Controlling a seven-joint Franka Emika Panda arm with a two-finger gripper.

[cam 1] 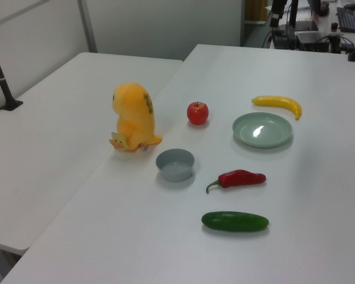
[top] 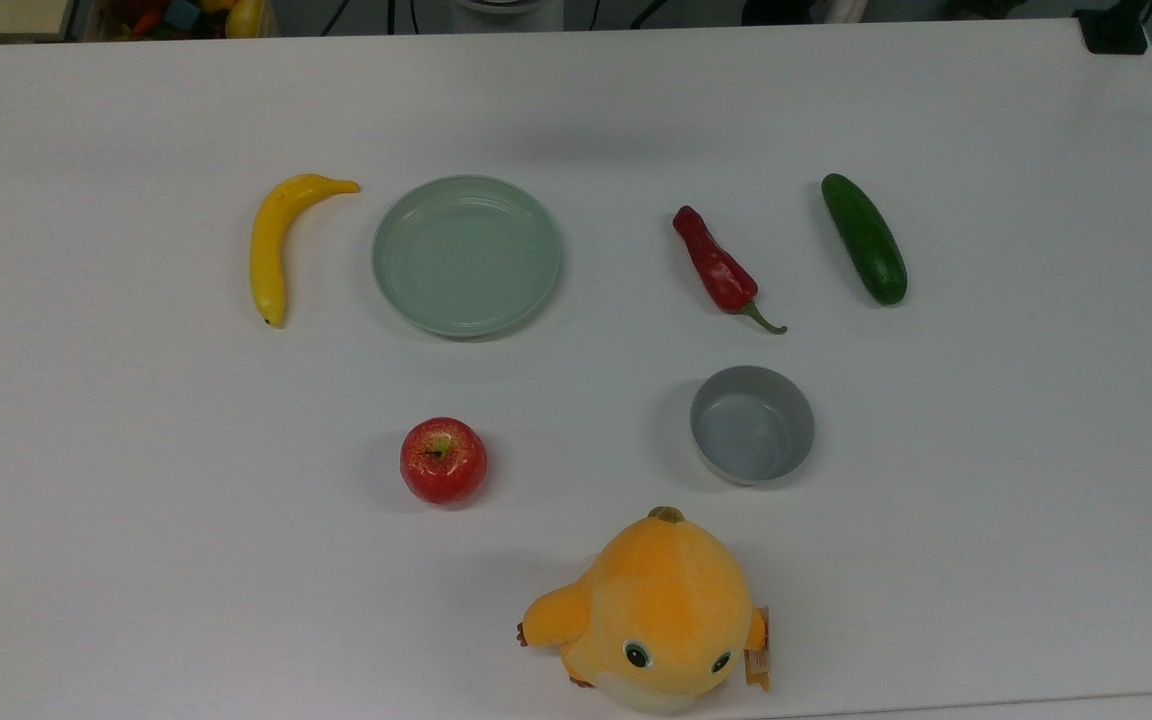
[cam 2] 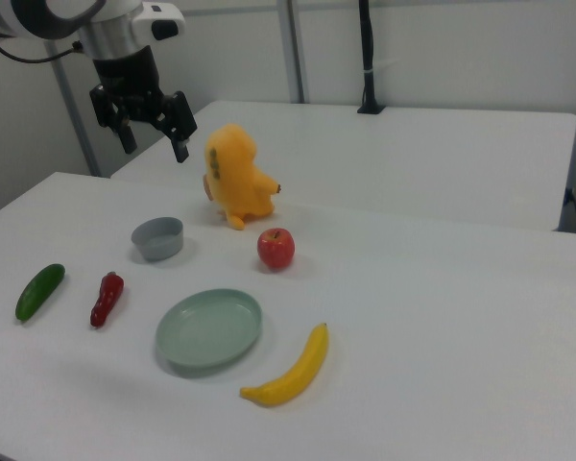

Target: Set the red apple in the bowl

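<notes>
Nearest the top view's bottom edge sits the plush toy (top: 654, 612), an orange-yellow stuffed creature sitting upright, not part of the job and just something to steer around.

One row farther out are the two players. The red apple (top: 443, 461) stands upright on the white table (top: 986, 500), stem up, at the top view's left of the toy, with free space all round it, so a grasp from above looks open. The bowl (top: 752, 424) sits level with it at the top view's right, well apart from the apple, mouth up and empty. Its straight sides look only a little wider than the fruit, so I'd judge the drop needs to be well centred.

Farther again comes the distractor row, left to right in the top view: a banana (top: 281, 240), a pale green plate (top: 466, 254), a red chili pepper (top: 719, 269) and a cucumber (top: 864, 238), all lying flat.

Up in the right view, the gripper (cam 2: 154, 133) hangs high above the table, over the bowl's side and near the toy, fingers spread wide with nothing between them. Nothing has been picked yet. The first reach has to cross to the apple.
</notes>
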